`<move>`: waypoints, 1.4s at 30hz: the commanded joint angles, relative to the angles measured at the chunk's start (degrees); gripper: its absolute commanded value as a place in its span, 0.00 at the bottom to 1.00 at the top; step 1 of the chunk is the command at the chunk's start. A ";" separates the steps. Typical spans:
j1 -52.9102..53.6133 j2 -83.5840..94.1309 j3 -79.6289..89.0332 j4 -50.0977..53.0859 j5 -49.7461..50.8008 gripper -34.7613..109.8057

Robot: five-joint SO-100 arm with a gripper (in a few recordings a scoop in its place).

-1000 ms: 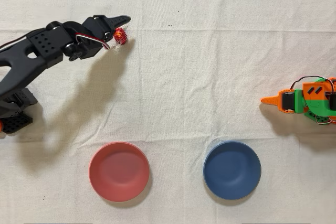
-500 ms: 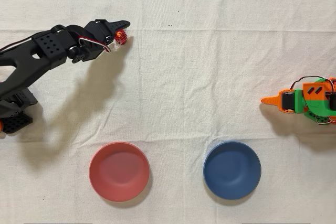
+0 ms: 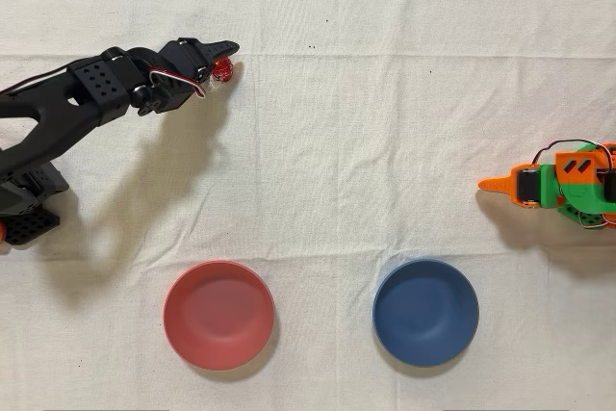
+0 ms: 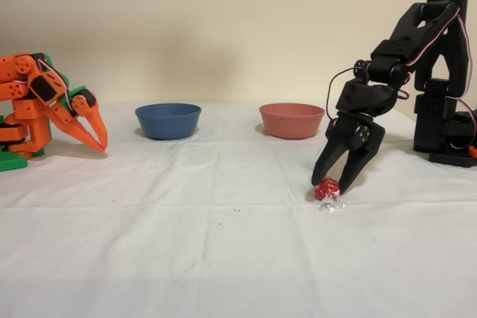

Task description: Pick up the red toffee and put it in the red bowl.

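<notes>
A: What lies around the candy?

B: In the overhead view the red bowl [image 3: 218,314] sits near the bottom edge, left of centre, with a blue bowl [image 3: 425,311] to its right; the two stand apart. An idle orange arm [image 3: 556,186] rests at the right edge. A pale cloth [image 3: 385,141] covers the desk, and the stretch of cloth between the candy and the red bowl is bare.

A: And the red toffee?

B: At the upper left of the overhead view, well apart from both bowls. In the fixed view the red toffee [image 4: 326,188] sits low at the cloth, its clear wrapper end trailing just below it.

A: How is the black arm posed?

B: It reaches from its base at the left edge of the overhead view, up and to the right. In the fixed view the tool [image 4: 332,187] points steeply down, its two fingers narrowed around the toffee, one on each side.
</notes>
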 commanded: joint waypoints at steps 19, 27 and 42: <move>0.09 -2.20 -3.60 -0.26 -0.53 0.38; 0.26 -2.20 -3.52 0.00 -1.14 0.33; 1.58 1.14 -2.55 1.58 -1.05 0.31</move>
